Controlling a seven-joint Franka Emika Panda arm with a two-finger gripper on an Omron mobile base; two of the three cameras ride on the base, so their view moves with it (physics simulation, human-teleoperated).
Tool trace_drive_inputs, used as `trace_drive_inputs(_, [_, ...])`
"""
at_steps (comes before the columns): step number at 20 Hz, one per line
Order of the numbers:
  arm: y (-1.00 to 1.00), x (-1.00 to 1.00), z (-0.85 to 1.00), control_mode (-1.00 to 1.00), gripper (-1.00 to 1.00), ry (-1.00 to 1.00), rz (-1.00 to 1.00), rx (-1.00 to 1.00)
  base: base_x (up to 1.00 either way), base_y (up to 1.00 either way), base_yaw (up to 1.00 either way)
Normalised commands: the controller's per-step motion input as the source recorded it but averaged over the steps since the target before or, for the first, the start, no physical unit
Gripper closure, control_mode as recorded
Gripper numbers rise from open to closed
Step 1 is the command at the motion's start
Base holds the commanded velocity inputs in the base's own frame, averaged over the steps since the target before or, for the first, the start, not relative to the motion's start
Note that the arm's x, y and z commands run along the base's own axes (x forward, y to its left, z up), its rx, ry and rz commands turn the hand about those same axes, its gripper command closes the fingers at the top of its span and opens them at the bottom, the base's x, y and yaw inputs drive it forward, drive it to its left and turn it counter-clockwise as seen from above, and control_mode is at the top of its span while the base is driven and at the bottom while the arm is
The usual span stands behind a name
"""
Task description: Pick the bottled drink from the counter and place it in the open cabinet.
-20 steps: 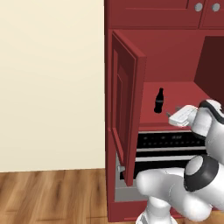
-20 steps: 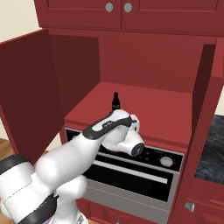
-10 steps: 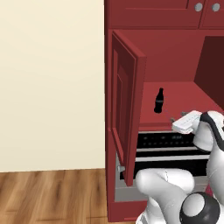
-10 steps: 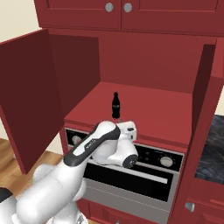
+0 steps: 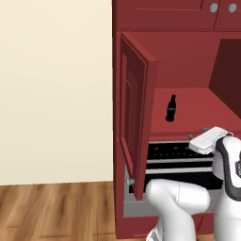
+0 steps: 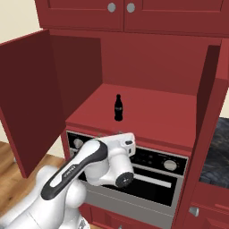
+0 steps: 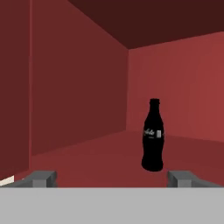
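Observation:
The bottled drink, small and black with a pale label, stands upright on the red shelf of the open cabinet. My gripper is open with nothing between its fingers, and it faces the bottle from a short way off. In the base views the gripper hangs just in front of the shelf's front edge, below and clear of the bottle. A strip of the black marbled counter shows at the right.
The cabinet's left door and right door stand swung open on either side. A black oven with knobs sits under the shelf. Closed red doors with silver knobs are above. Wooden floor lies left.
The hand has drawn back from the shelf and dropped slightly toward the oven's front. The bottle stays standing where it was.

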Motion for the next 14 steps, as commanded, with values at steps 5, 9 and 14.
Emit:
trace_drive_inputs(5, [0.0, -0.52, 0.0, -1.0, -1.0, 0.0, -0.01, 0.0, 0.0, 0.0, 0.0])
trace_drive_inputs(9, [0.0, -0.6, 0.0, -1.0, -1.0, -0.03, 0.0, 0.0, 0.0, 0.0, 0.0])
trace_drive_inputs(14, [0.0, -0.6, 0.0, -1.0, -1.0, -0.02, 0.0, 0.0, 0.0, 0.0, 0.0])
